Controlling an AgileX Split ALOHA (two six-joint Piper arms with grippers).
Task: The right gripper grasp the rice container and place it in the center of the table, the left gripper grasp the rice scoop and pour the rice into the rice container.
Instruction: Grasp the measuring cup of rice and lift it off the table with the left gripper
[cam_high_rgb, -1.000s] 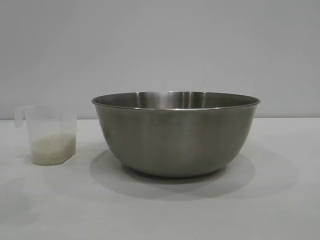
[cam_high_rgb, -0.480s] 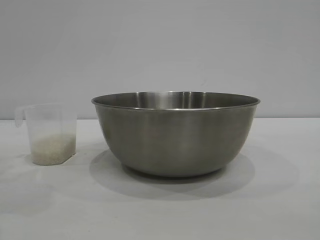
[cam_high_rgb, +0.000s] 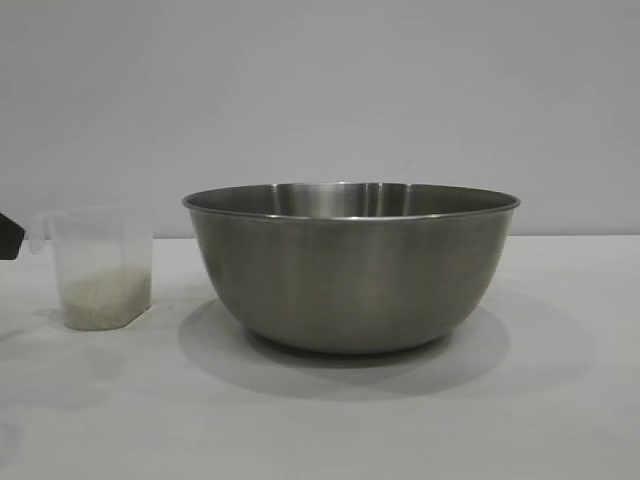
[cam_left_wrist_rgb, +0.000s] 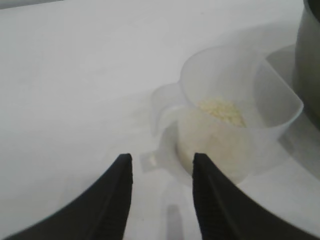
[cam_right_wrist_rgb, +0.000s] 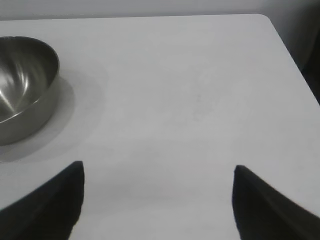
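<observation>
One rice scoop (cam_high_rgb: 100, 268) upright, handle toward left gripper (cam_left_wrist_rgb: 162, 162).

Plain pale grey wall (cam_high_rgb: 320, 90) behind, bare, evenly lit. White matte tabletop (cam_high_rgb: 560, 420) spans foreground, meets wall at straight horizon line. Soft diffuse light, faint shadows on tabletop.

My fingers (cam_left_wrist_rgb: 114, 200) are plain black. Rice scoop (cam_left_wrist_rgb: 235, 125) is translucent milky plastic, rice (cam_left_wrist_rgb: 222, 111) inside off-white. Rice container (cam_high_rgb: 350, 265) is brushed steel grey, surface (cam_high_rgb: 330, 420) matte white.
</observation>
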